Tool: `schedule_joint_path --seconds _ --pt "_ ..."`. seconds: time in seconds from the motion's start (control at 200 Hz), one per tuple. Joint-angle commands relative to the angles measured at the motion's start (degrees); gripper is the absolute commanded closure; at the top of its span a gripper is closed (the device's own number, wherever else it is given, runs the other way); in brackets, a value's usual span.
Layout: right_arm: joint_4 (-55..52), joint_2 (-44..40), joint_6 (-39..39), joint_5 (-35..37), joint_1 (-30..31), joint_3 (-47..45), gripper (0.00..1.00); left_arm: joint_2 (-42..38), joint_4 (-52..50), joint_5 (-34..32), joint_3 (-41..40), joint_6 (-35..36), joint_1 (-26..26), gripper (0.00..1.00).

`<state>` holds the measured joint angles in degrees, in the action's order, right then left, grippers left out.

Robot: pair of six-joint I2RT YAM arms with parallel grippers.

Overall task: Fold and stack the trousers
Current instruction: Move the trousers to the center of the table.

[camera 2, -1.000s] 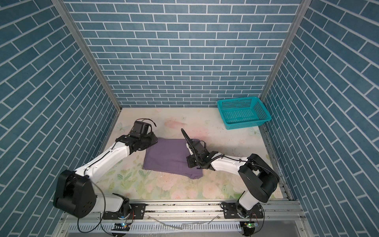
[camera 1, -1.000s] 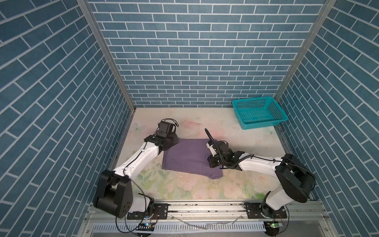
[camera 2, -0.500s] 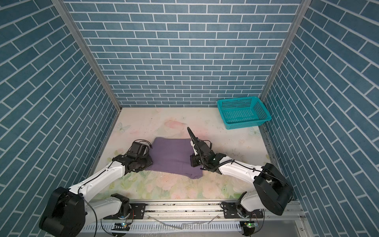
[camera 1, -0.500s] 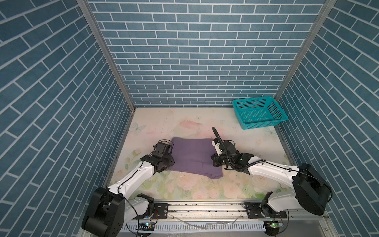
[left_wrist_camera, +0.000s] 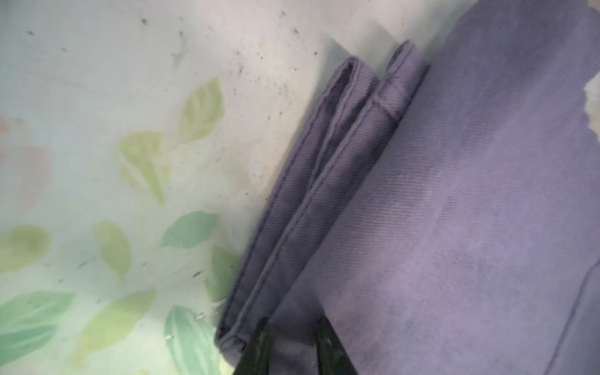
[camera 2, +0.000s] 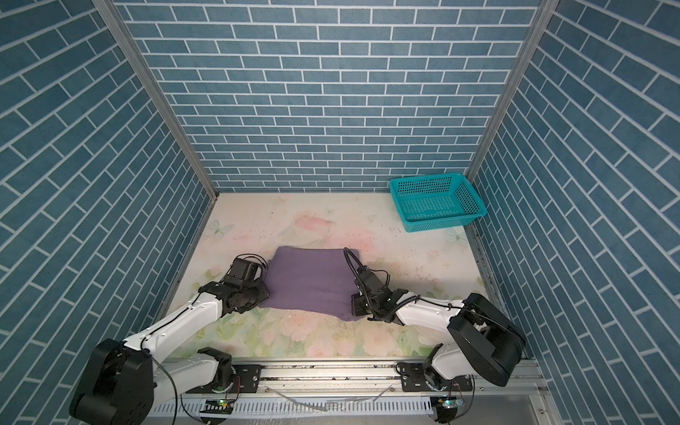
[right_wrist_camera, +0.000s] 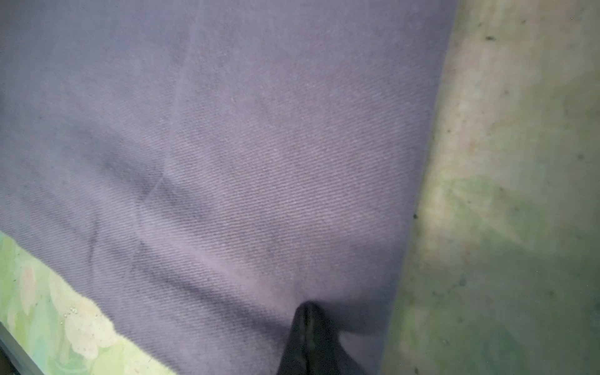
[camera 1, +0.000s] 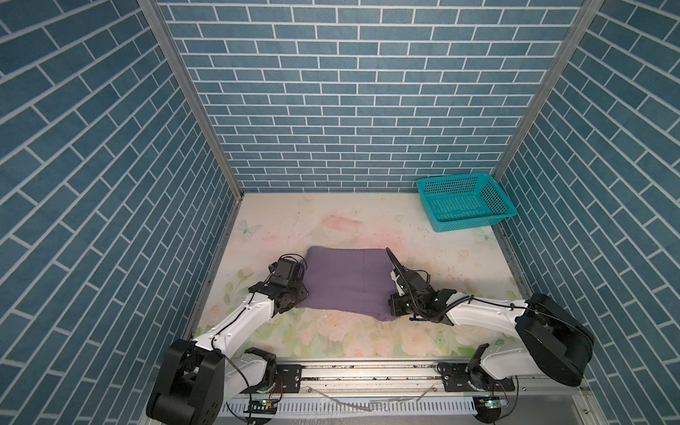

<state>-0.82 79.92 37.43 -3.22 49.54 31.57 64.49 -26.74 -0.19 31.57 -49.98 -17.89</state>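
On the tabletop (camera 1: 331, 228), middle and toward the front rail: trousers (camera 1: 347, 283), purple, folded into a rough rectangle and lying flat. Both top views show it so (camera 2: 312, 281). The near edge is uneven and sags lower at the right corner.

Left end effector (left_wrist_camera: 292, 324): at the near-left corner of the trousers, arm reaching in low from the front. In the left wrist view, two dark fingers (left_wrist_camera: 259, 347) stand a little apart with cloth between them. Cannot tell whether they bite on it. Stacked layers with stitched hems (left_wrist_camera: 324, 168) run away from the fingertips along the left edge.

Right end effector (right_wrist_camera: 306, 311): at the near-right corner. In the right wrist view the fingers are pressed together and the tip is buried in the cloth. Creases run into the tip, so it is clamped on a pinch of the trousers. Bare tabletop lies just beside it.

Basket (camera 1: 471, 222): teal mesh, in the far right corner against the walls, well apart from the trousers and both arms.
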Motion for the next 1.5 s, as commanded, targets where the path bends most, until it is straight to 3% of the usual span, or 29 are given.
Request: schedule_joint_path --seconds 0.0,0.115,0.21,0.31,0.45,0.685,0.835,1.06,1.37,1.495 --pt "-4.3 -1.5 -4.1 3.9 -0.3 4.9 1.0 -3.4 -8.8 -5.4 6.6 2.9 -1.9 0.71" --pt "-8.7 -4.6 -6.5 7.8 -1.1 8.1 1.0 -3.8 -14.3 -12.0 15.0 5.3 -7.9 0.59" --pt "-12.1 -5.9 -4.8 7.6 -3.8 9.4 1.0 -1.2 -16.7 -13.5 18.3 5.2 -11.7 0.42" --pt "-13.2 -5.8 -1.6 3.0 -7.6 9.0 0.83 2.0 -15.1 -12.5 18.5 4.1 -15.8 0.3" --pt "-13.1 -4.0 -0.3 -1.4 -9.0 8.4 0.66 7.5 -12.6 -10.3 17.8 1.8 -19.8 0.26" --pt "-11.3 3.4 -0.2 -6.7 -8.9 10.2 0.64 13.8 -4.0 -6.0 13.6 -0.6 -19.6 0.24" --pt "-9.4 9.7 -0.1 -9.9 -8.7 12.8 0.65 17.2 3.3 0.5 8.6 -1.1 -13.0 0.24" --pt "-8.0 19.6 -0.1 -12.2 -7.7 20.4 0.69 20.3 7.2 3.9 6.0 4.2 -1.3 0.24" --pt "-7.5 36.0 -0.8 -16.7 -7.5 39.2 0.72 26.1 5.3 4.4 14.7 9.2 13.5 0.25" --pt "-7.9 38.3 -1.8 -19.0 -7.4 44.7 0.72 24.7 3.8 4.8 20.7 9.0 15.1 0.24"
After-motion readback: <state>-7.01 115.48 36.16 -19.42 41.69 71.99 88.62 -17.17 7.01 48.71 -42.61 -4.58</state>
